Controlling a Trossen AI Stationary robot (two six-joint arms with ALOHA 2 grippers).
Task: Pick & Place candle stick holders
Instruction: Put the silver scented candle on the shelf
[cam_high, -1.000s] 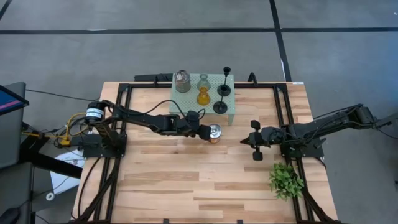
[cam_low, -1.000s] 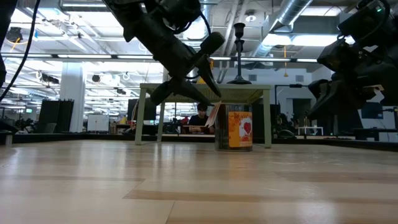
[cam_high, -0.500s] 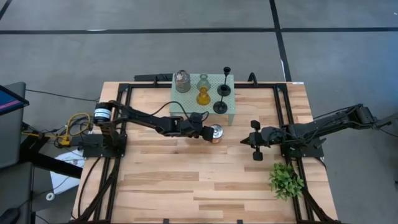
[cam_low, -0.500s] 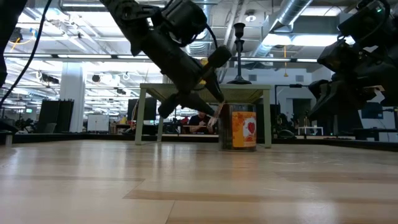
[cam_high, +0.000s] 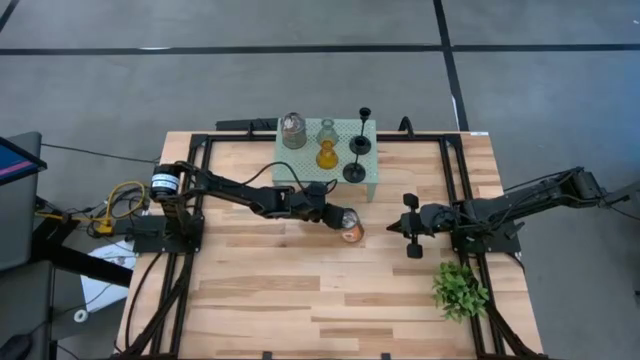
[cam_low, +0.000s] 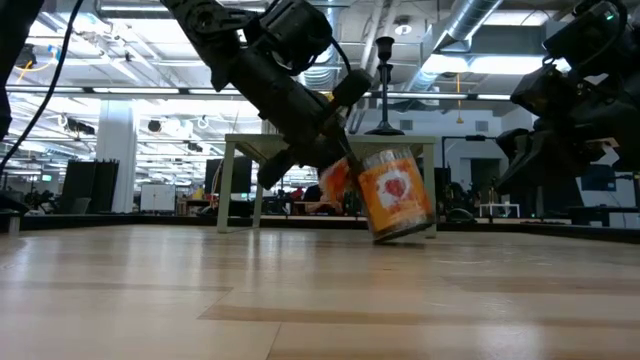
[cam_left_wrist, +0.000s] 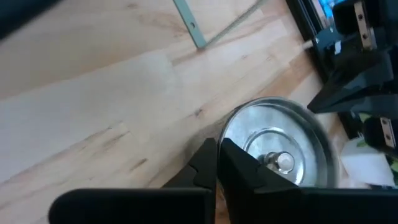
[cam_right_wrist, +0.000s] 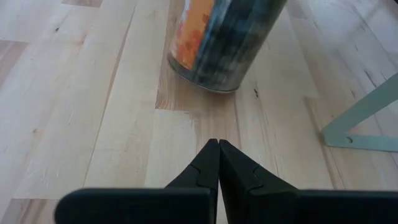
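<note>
The orange-and-silver tin (cam_high: 350, 229) is tilted at the table's middle, in front of the pale green mesh stand (cam_high: 372, 185). My left gripper (cam_high: 334, 216) reaches it from the left and is shut on its top rim. On the stand are the silvery jar (cam_high: 293, 130), the clear glass holder (cam_high: 327, 129), the amber glass holder (cam_high: 326, 156), the slim black stick (cam_high: 364, 128) and the short black holder (cam_high: 354, 172). My right gripper (cam_high: 398, 229) waits shut, right of the tin, touching nothing. My left gripper pinches the tin's top rim (cam_left_wrist: 225, 138) on the side facing the table's left, one finger (cam_left_wrist: 242, 168) inside the open top and the other (cam_left_wrist: 200, 163) outside. The fingers slant down from the left. The tin (cam_low: 395, 195) leans with its top toward the gripper.
A leafy green plant (cam_high: 460, 290) sits at the near right, just in front of the right arm. The stand's legs (cam_right_wrist: 357, 134) rise behind the tin. Bare wood stretches along the table's near half (cam_high: 300, 310).
My left gripper has come closer to the tin from the left and shut on its rim. The tin, upright before, has tipped with its top toward the gripper and shifted a little toward the near and right edges.
</note>
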